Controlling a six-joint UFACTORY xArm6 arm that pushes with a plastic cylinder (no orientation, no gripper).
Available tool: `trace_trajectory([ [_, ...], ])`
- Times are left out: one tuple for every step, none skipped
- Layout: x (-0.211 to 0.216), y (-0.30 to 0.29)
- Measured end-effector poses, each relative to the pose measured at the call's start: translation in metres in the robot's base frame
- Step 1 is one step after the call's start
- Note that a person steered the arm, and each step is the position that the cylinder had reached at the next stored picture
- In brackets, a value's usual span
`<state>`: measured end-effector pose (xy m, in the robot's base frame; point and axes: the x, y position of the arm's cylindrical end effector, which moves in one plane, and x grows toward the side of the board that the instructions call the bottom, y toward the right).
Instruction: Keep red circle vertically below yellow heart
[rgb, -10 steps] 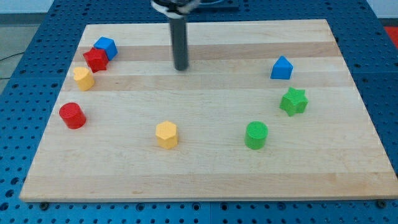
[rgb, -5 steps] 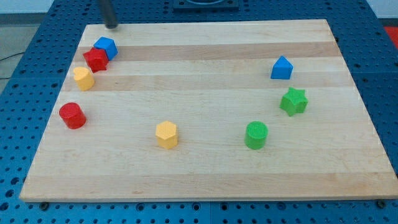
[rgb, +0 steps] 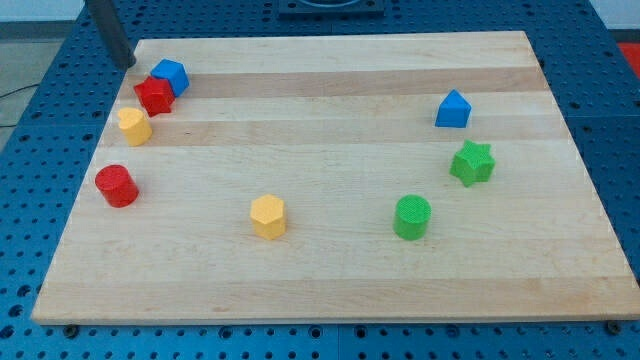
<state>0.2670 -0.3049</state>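
Looking down on a pale wooden board (rgb: 330, 270) resting on a blue perforated table (rgb: 620, 120), I see my tip (rgb: 125, 64) at the view's top left, just off the board's corner. It is a plain dark rod with nothing that opens or shuts, and it touches no block.

Nearest my tip, just toward the view's right and slightly lower, sits a blue block (rgb: 170, 76), touching a red block of unclear shape (rgb: 154, 96) below and to the right of my tip. Below that again, close by but apart, is the yellow heart (rgb: 133, 126). Farther down from my tip, and a little toward the view's left, stands the red circle (rgb: 116, 186), clear of the heart.

Well off toward the view's right and bottom lies a yellow hexagon (rgb: 267, 216). Farther right are a green circle (rgb: 412, 217), a green star (rgb: 472, 163) and a blue triangular block (rgb: 453, 109).
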Motion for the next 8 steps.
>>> trace_trajectory([
  [0.022,0.0],
  [0.069,0.0],
  [0.101,0.008],
  [0.104,0.04],
  [0.125,0.047],
  [0.135,0.012],
  [0.146,0.001],
  [0.195,0.031],
])
